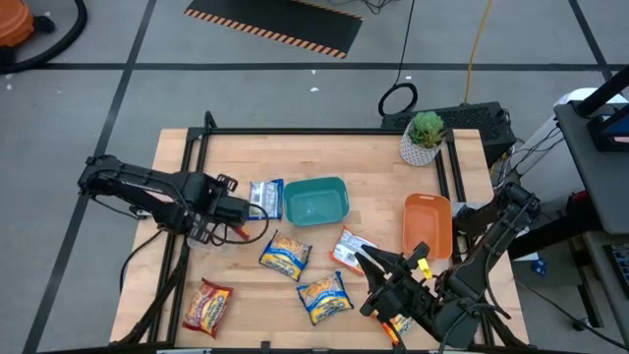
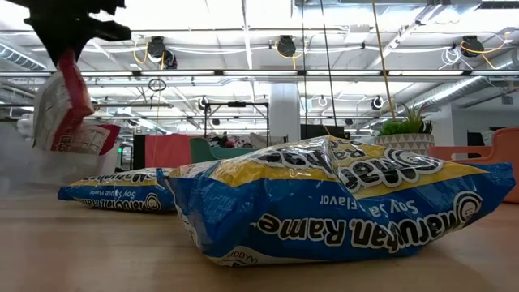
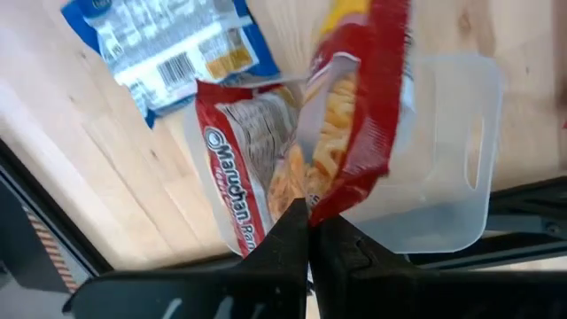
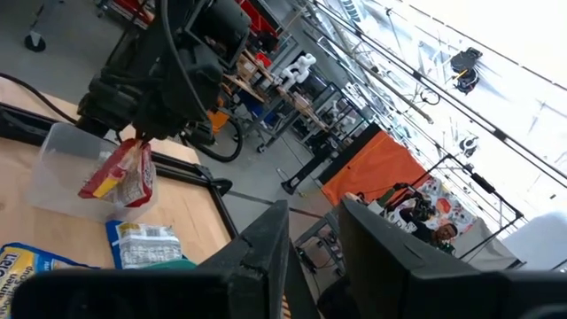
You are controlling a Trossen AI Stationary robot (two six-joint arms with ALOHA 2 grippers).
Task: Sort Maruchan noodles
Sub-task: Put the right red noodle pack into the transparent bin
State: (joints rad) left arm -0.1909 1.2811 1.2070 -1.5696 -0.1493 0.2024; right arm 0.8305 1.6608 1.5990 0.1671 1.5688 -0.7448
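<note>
**benchwatcher:** The red Maruchan packet (image 3: 341, 133) is the one in play. The left gripper (image 3: 307, 232) has its fingers pressed together on the packet's top edge, and it dangles over a clear plastic bin (image 3: 443, 168) at the table's left side. Nothing sits in that bin yet. The rest are scattered: a blue one label-side up (image 1: 265, 197) beside the teal bin (image 1: 315, 201), two more blue ones (image 1: 285, 255) (image 1: 325, 296) mid-table, a red one (image 1: 206, 306) near the front left corner, and a whitish one (image 1: 348, 249) by the right arm.

**noodle_ned:** So what makes the drop go well?

**benchwatcher:** My guess: centre it over the bin's opening and get low before letting go. It's a floppy wrapper held by one edge, so it could swing and catch the rim.

**noodle_ned:** Room to move?

**benchwatcher:** That bin sits right at the left table edge next to the frame rail, so little slack on that side. Toward mid-table it's more open. The right gripper (image 4: 310, 235) hangs raised near the front right, by the orange tray (image 1: 428, 222), fingers spread and holding nothing, well apart from the left arm.
</note>
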